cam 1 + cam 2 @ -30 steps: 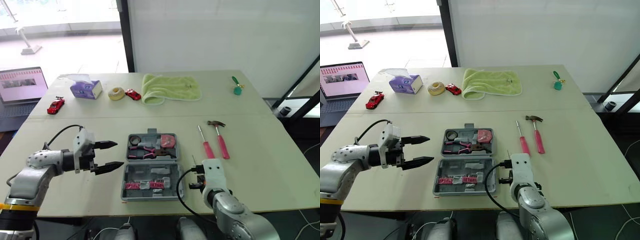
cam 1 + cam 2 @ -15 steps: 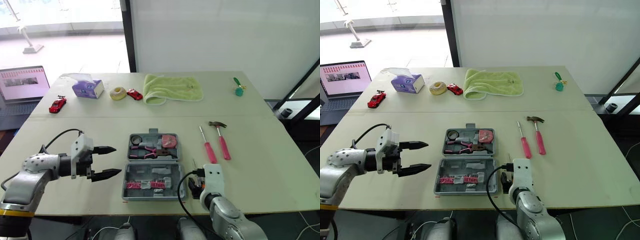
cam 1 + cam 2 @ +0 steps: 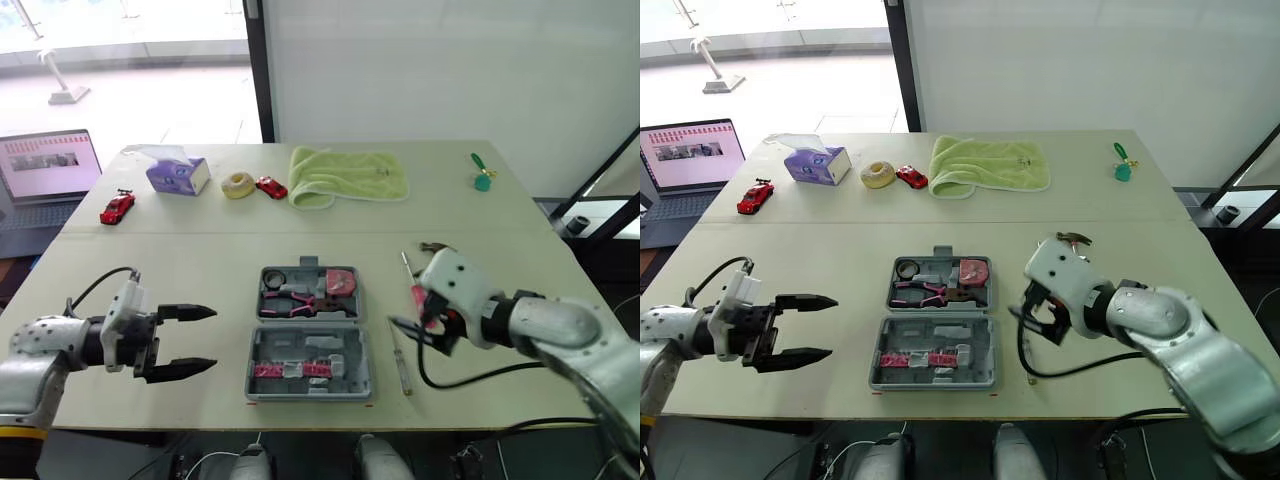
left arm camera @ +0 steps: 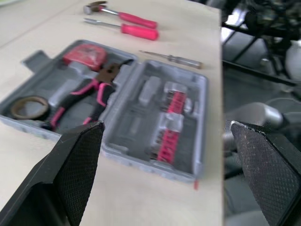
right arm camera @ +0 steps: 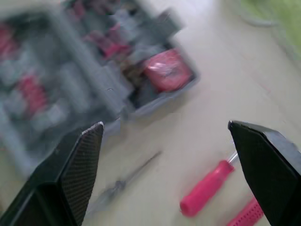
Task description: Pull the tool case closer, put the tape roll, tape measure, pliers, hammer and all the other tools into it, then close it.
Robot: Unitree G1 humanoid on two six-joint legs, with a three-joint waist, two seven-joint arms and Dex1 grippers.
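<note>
The moulded plastic tool case (image 3: 305, 325) is plain grey. The steel pliers (image 4: 89, 94) have pink-and-black grips, and the rounded tape measure (image 4: 87, 55) is red-pink. The slim screwdriver (image 4: 136, 31) and claw hammer (image 4: 123, 16) have hot-pink handles. The fingers (image 4: 80, 165) of my left gripper (image 3: 212, 337) are black with a fine cross-hatch.

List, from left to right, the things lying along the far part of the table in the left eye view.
red toy car → tissue box → cream ring → second red car → green towel → small green trinket

Table (image 3: 200, 262): open tool case (image 3: 310, 347), hammer (image 4: 127, 18), pink screwdriver (image 4: 137, 31), thin screwdriver (image 3: 401, 366), towel (image 3: 348, 177), tissue box (image 3: 178, 176), beige ring (image 3: 238, 185), toy cars (image 3: 116, 208).
</note>
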